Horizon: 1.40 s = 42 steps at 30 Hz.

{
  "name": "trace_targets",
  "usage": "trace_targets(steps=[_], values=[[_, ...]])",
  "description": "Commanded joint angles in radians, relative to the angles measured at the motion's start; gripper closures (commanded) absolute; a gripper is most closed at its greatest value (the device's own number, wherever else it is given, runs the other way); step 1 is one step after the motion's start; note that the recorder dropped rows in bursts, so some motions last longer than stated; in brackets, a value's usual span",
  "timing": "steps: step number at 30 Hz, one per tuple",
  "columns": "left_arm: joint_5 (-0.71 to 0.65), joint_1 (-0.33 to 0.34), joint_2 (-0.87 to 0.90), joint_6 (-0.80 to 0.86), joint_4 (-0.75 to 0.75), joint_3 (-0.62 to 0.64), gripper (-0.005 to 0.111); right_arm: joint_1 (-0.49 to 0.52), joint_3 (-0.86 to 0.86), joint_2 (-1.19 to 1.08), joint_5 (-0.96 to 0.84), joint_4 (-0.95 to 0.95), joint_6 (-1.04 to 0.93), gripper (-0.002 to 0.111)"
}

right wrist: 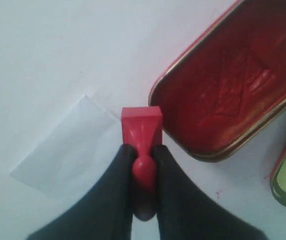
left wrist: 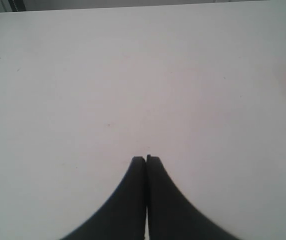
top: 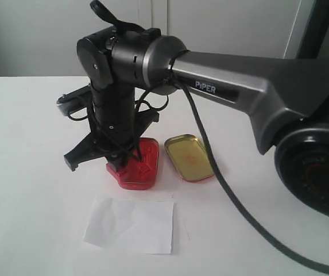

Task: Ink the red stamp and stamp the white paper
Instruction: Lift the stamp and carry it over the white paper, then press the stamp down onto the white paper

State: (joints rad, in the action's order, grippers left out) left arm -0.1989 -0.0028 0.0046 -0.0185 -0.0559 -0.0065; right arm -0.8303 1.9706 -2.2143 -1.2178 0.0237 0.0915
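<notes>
The right gripper (right wrist: 143,150) pinched the red stamp (right wrist: 142,125) by its rounded knob, one dark finger (right wrist: 118,175) on either side of the handle and the square block standing clear beyond the tips. In the right wrist view that block showed against the table (right wrist: 43,50), between a corner of the white paper (right wrist: 68,150) and the gold rim of the open red ink-pad tin (right wrist: 227,85); it sat just beside the rim and not over the pad, and whether it touched anything beneath could not be told. The pad's surface looked wet and carried pressed marks. In the exterior view the right gripper (top: 127,156) hung at the centre-left of the frame, pointing down at the near left part of the tin (top: 141,169), with the stamp's red block showing below the fingertips there. The gold-lined lid (top: 188,156) lay face up just to the right of the tin, close but apart from it. The paper (top: 131,225) lay flat and slightly wrinkled in the lower middle of the frame, below the tin with a strip of bare table (top: 26,172) between them. The grey arm (top: 227,86) reached in from the right edge, and a black cable (top: 233,195) trailed toward the lower right. The left gripper (left wrist: 145,159) was pressed together with nothing between its fingers, above bare tabletop.
</notes>
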Motion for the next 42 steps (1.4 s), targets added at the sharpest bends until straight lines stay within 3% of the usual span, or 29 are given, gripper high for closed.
trace_targets(steps=[1, 10, 17, 25, 42], values=[[0.004, 0.001, -0.005, 0.000, -0.004, 0.007, 0.107, 0.001, -0.075, 0.063, -0.003, 0.013, -0.012, 0.108], [0.004, 0.001, -0.005, 0.000, -0.004, 0.007, 0.107, 0.001, -0.401, 0.271, 0.123, 0.004, -0.012, 0.108], [0.004, 0.001, -0.005, 0.000, -0.004, 0.007, 0.107, -0.011, -0.524, 0.296, 0.212, -0.024, -0.012, 0.108], [0.004, 0.001, -0.005, 0.000, -0.004, 0.007, 0.107, -0.084, -0.533, 0.281, 0.303, -0.024, -0.001, 0.108], [0.004, 0.001, -0.005, 0.000, -0.004, 0.007, 0.107, -0.093, -0.525, 0.208, 0.330, 0.029, 0.018, 0.108]])
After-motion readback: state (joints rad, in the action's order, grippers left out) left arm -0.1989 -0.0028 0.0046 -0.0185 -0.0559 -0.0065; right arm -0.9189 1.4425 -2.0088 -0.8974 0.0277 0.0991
